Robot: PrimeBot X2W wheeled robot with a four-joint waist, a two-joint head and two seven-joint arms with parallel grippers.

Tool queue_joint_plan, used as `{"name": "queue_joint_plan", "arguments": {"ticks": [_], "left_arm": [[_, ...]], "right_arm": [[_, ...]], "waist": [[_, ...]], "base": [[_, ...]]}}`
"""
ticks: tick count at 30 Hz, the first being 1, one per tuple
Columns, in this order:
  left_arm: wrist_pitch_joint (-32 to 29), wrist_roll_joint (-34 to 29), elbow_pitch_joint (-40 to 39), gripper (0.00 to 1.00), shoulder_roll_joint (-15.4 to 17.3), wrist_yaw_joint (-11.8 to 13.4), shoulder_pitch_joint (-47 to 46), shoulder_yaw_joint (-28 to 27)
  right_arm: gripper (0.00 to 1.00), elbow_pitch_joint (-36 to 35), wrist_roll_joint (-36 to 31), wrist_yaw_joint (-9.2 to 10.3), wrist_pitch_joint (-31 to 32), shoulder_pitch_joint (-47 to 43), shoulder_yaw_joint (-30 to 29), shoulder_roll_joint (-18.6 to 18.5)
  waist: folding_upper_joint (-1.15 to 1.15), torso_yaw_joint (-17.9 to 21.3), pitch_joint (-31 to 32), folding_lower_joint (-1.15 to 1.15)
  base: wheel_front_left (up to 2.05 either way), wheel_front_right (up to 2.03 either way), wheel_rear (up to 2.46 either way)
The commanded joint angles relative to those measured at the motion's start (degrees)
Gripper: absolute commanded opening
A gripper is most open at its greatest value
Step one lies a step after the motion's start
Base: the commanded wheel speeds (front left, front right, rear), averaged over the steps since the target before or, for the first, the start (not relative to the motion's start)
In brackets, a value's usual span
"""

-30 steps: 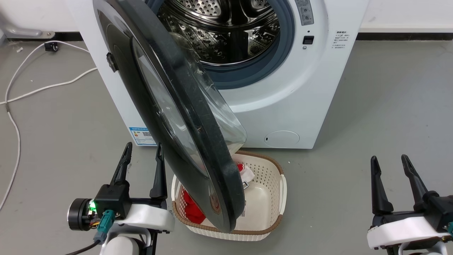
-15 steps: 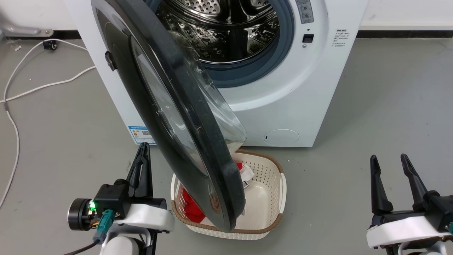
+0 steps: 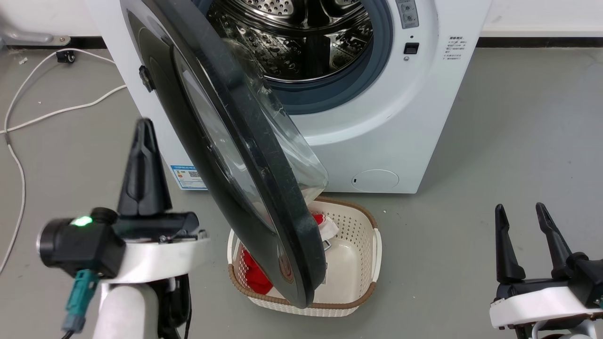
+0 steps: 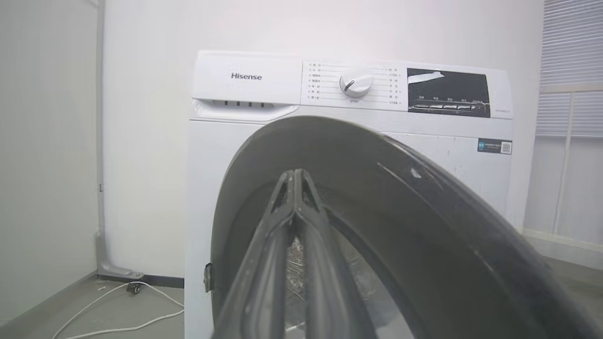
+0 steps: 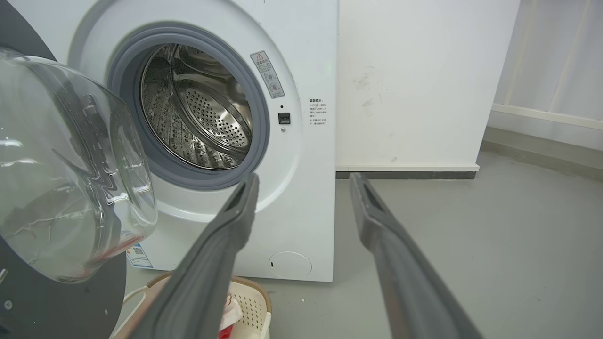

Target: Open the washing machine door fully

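1. Now the left gripper (image 3: pixel 143 134) is seen higher and further left than a second ago. Its fingers, spread then, are pressed together.
2. It is pointed at the outer face of the washing machine door (image 3: pixel 256 141); in the blurred wrist view, contact cannot be told.
3. The door is left half open on the washing machine (image 3: pixel 377 127), as before. Its lower edge is hung over a basket (image 3: pixel 376 245) of red cloth (image 3: pixel 254 278).
4. The right gripper (image 3: pixel 518 209) is kept low, fingers spread and empty.
5. A white cable (image 3: pixel 56 112) is laid on the floor.
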State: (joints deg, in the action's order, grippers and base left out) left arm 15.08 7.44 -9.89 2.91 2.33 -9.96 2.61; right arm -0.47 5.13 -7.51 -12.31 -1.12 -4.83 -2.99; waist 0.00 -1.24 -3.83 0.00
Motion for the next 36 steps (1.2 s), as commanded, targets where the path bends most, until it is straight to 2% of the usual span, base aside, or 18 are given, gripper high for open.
{"name": "queue_joint_plan", "arguments": {"ticks": [1, 12, 18, 27, 36], "left_arm": [[0.1, -0.5, -3.3, 0.00, 0.0, 0.2, -1.3, 0.0], [0.1, -3.8, -20.6, 0.00, 0.0, -0.4, -6.6, 2.8], [0.1, -3.0, -25.1, 0.00, 0.0, -2.3, -6.3, 9.3], [-1.5, -0.2, -17.8, 0.00, 0.1, -6.2, 0.5, 23.6], [-7.1, 3.5, -7.3, 0.00, 2.1, -7.7, 8.6, 30.6]], "right_arm": [[1.00, -0.2, 0.6, 0.04, 0.0, 1.2, -0.1, 0.2], [1.00, 0.0, 0.6, 0.04, 0.0, 0.9, -0.2, 0.2], [1.00, 0.1, 1.0, 0.04, 0.0, 0.6, -0.2, 0.2], [1.00, 0.6, 1.1, 0.04, -0.1, 0.0, 0.4, 0.2], [1.00, 1.1, 1.5, 0.04, -0.2, -0.3, 0.5, 0.2]], "waist": [[0.00, 0.1, 0.0, 0.00], [0.00, 0.4, 0.2, 0.00], [0.00, 0.5, 0.4, 0.00], [0.00, 0.8, 1.3, 0.00], [0.00, 0.5, 1.2, 0.00]], "base": [[0.00, 0.00, 0.00], [0.00, 0.00, 0.00], [0.00, 0.00, 0.00], [0.00, 0.00, 0.00], [0.00, 0.00, 0.00]]}}
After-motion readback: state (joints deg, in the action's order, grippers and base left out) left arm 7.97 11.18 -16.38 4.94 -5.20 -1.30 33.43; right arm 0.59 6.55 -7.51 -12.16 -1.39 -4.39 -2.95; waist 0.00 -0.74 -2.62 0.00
